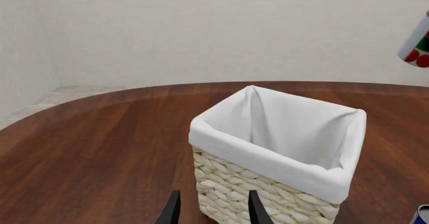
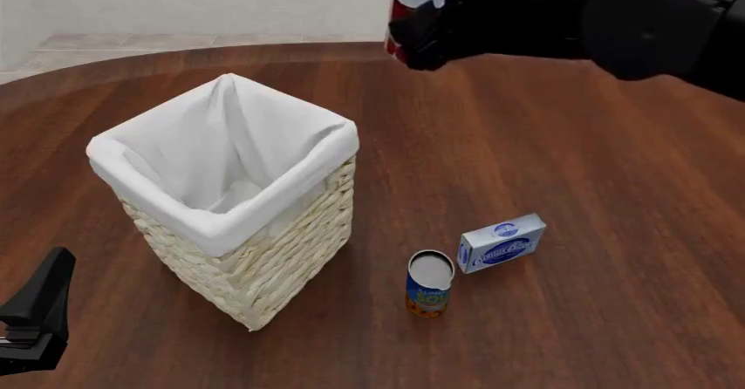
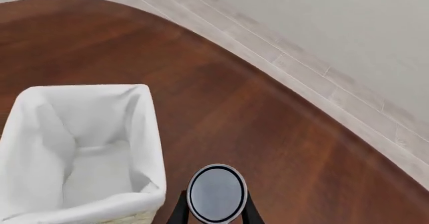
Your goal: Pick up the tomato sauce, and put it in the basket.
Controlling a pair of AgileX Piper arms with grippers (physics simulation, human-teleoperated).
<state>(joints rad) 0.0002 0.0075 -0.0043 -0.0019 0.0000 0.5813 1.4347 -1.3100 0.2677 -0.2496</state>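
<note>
The small cylindrical tomato sauce can [image 2: 410, 1], with a red label and silver-grey top, hangs in the air clamped in the right gripper [image 2: 428, 24], at about 1 o'clock from the basket in the front view and well above the table. In the right wrist view its round grey top [image 3: 216, 192] sits between the two dark fingers [image 3: 178, 211], which press on either side of it. The left wrist view catches only its lower edge [image 1: 416, 47], showing red tomato shapes and a green patch; no lettering there can be read.

The tall square pale wicker basket [image 2: 274, 262], lined with white cloth folded over its rim, stands on the dark brown wooden table [image 2: 582, 162]; nothing shows inside but the cloth.

The left gripper [image 1: 213, 211] hovers near the basket's side, its fingers apart and holding nothing.

At about 4 o'clock from the basket stands a larger blue-and-orange can [image 2: 428, 284], and just beside it lies a blue-and-white box [image 2: 502, 242]; its printing is probably a brand name, but too small to read.
</note>
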